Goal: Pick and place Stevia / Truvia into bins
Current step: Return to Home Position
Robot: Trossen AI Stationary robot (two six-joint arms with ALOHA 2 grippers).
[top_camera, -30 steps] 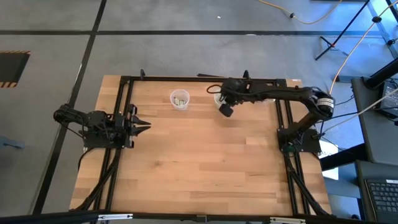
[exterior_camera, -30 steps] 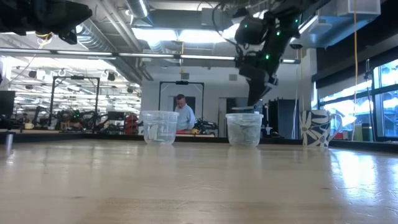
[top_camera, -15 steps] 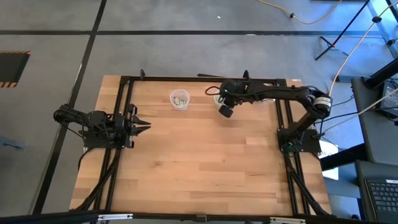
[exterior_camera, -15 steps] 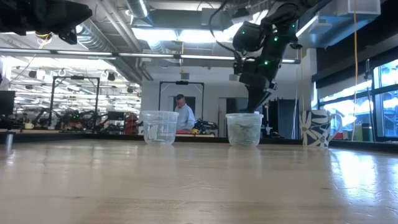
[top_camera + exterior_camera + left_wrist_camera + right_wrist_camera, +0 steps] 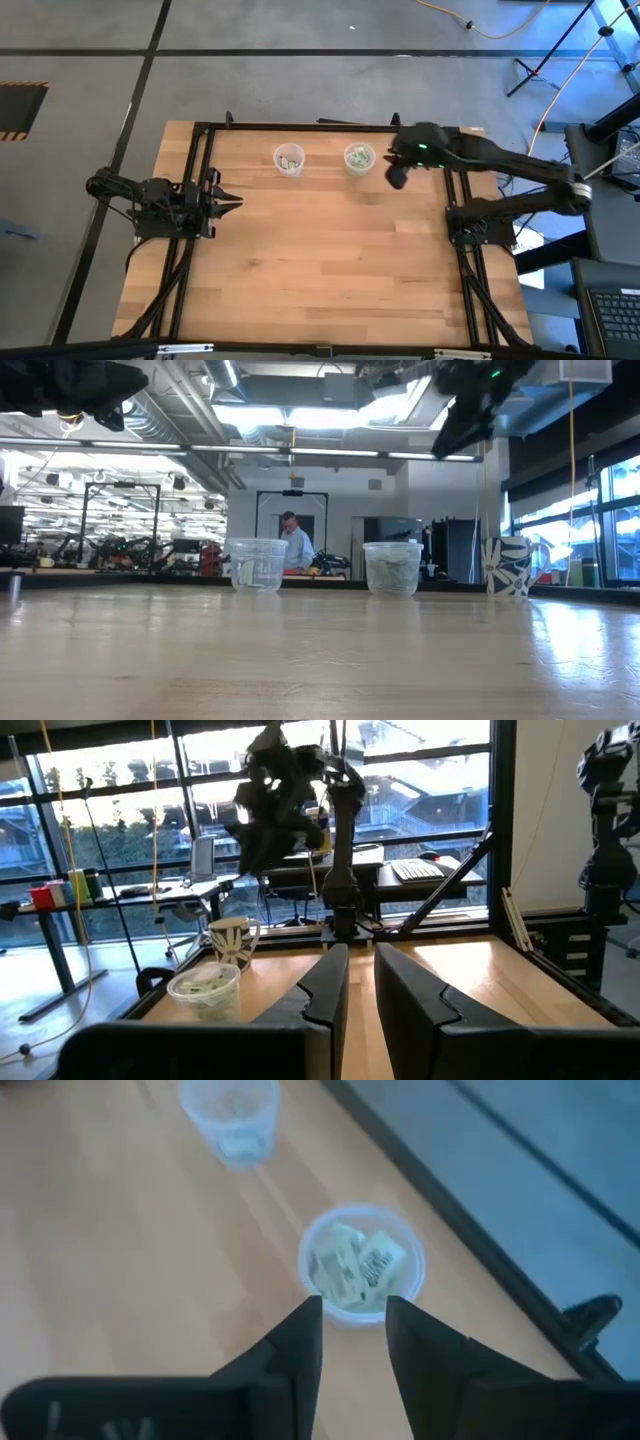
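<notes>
pale green and white stevia sachets (image 5: 355,1270), small and flat, some with dark print showing, piled loosely in the right cup (image 5: 359,158) and filling much of it. only a few more lying at the bottom of the left cup (image 5: 289,159). both cups round, translucent, upright, side by side but apart near the far edge of the wooden table (image 5: 320,260). white patterned mug (image 5: 510,565) standing off to the right of the right cup. right gripper (image 5: 397,177) raised well above the cup rims, just right of the right cup, fingers a narrow gap apart, clamped on nothing. left gripper (image 5: 232,203) at the table's left side, well apart from the cups, fingers likewise slightly parted, empty.
</notes>
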